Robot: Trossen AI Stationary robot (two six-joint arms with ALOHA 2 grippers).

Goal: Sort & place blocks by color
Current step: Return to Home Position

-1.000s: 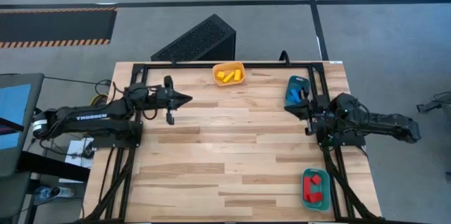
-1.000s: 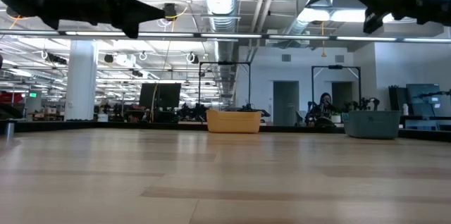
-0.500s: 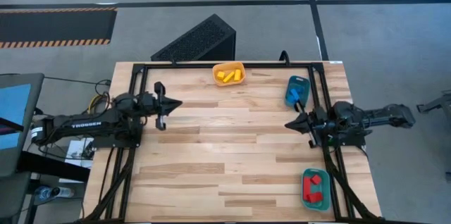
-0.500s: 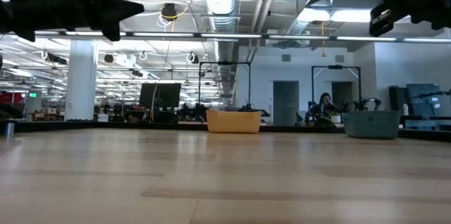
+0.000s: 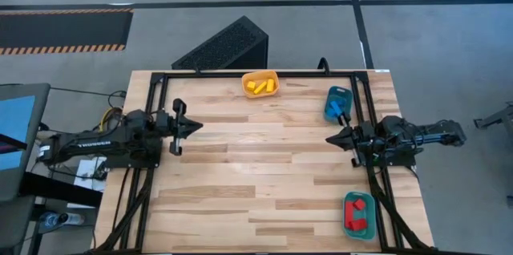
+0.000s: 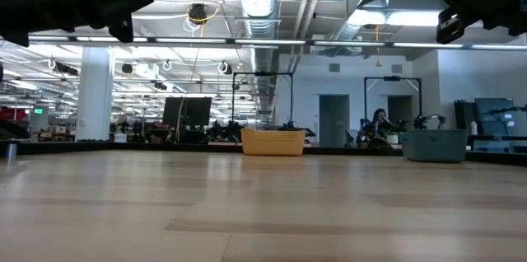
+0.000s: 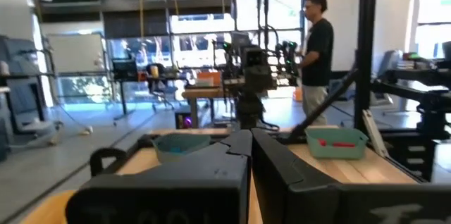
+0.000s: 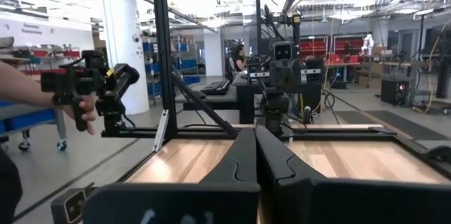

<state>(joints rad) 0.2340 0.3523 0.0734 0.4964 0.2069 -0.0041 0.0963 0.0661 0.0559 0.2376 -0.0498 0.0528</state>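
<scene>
Claw tips pinched closed and empty, the left claw (image 5: 195, 126) and right claw (image 5: 330, 139) hover at opposite sides of the surface (image 5: 256, 167). The yellow blocks (image 5: 260, 87), blue blocks (image 5: 332, 108) and red blocks (image 5: 359, 205) lie in separate trays, and the sorting appears finished.

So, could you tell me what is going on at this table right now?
The colour sorting looks finished: every block in view lies in a tray. The yellow blocks are in the orange tray at the far edge. The blue blocks are in the blue tray on the right. The red blocks are in the teal tray at the near right corner. The left gripper and the right gripper are both shut and hold nothing. They hover above opposite sides of the table, pointing at each other.
</scene>
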